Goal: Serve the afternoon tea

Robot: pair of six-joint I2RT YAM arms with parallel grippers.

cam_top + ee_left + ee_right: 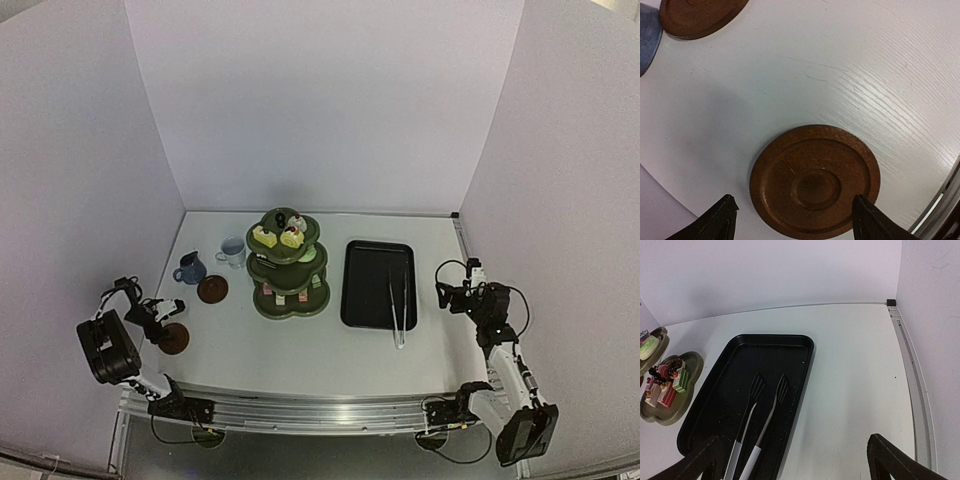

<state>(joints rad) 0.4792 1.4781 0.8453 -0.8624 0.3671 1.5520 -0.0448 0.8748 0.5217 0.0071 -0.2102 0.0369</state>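
Left gripper (794,212) spread wide, nothing held, one dark fingertip (722,217) on each side of a round brown saucer (815,180) with a sunken centre. Cannot tell whether touching it or just above. That saucer flat on the white bench (300,350), at the near left corner.

Farther back, a second round brown saucer (212,289), also bare, well apart from the first. Just beside it to the rear left, a dark blue jug (190,268), upright; behind and to the right, a pale mug (232,251), upright too, near the stand.

At mid-bench, a dark green three-tier scalloped stand (290,312) carrying small colourful cakes (264,237): yellow ones on the top tier, pink and green ones (667,385) on the bottom tier.

Right of the stand, a black rectangular tray (365,280) holding only metal tongs (399,305) — handles toward the arms, tips pointing away.

Beyond the tray's right edge, right gripper (795,460) raised over the bench, opened fully, empty.
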